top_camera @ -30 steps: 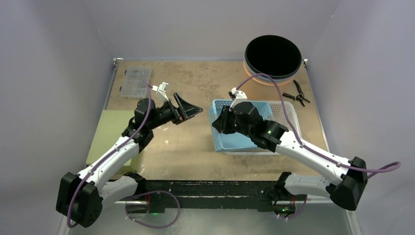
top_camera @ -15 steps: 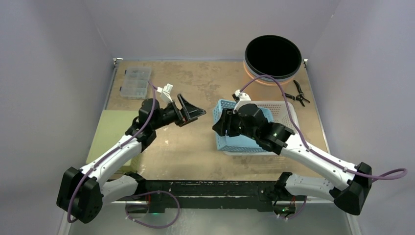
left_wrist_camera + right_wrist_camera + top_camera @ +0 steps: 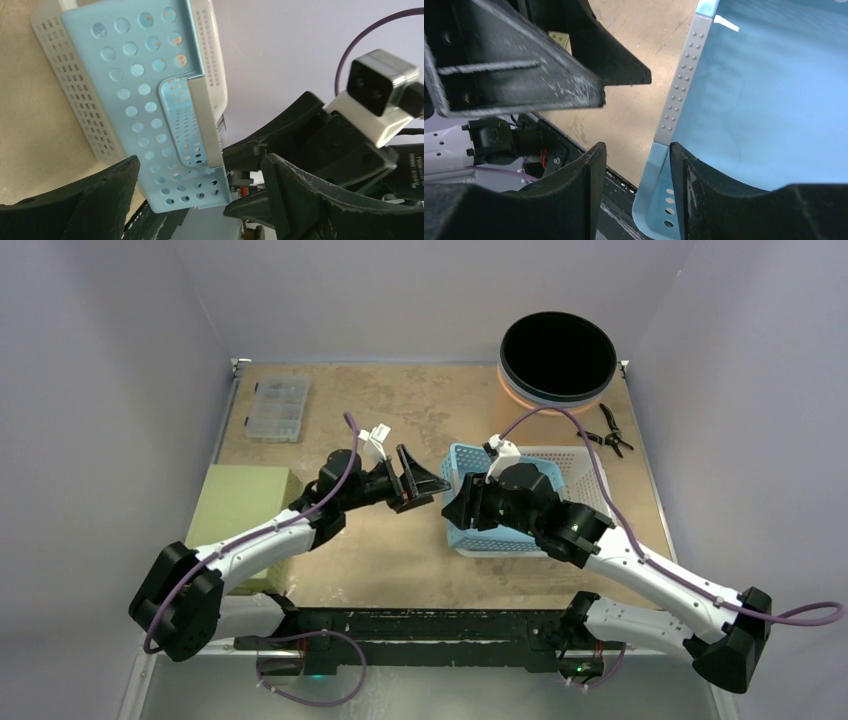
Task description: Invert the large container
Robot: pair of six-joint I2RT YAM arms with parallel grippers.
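Observation:
A blue perforated basket (image 3: 500,530) sits tilted inside a larger white mesh basket (image 3: 590,465) at centre right. My right gripper (image 3: 458,502) straddles the blue basket's left wall. In the right wrist view (image 3: 636,147) its jaws are apart: one finger lies inside against the blue wall (image 3: 764,100), the other stands outside with a gap. My left gripper (image 3: 425,485) is wide open just left of that same end. In the left wrist view (image 3: 200,165) the blue basket's handle end (image 3: 145,100) lies between its fingers, untouched, with the white basket (image 3: 60,65) behind.
A big black round bin (image 3: 558,355) stands at the back right. Black pliers (image 3: 610,430) lie to the right of it. A clear parts box (image 3: 275,408) is at the back left. A green pad (image 3: 235,510) lies at the left edge.
My left arm has reached right, bringing its open gripper up to the blue basket's left end. My right gripper has shifted slightly right and the blue basket's left end stands steeper.

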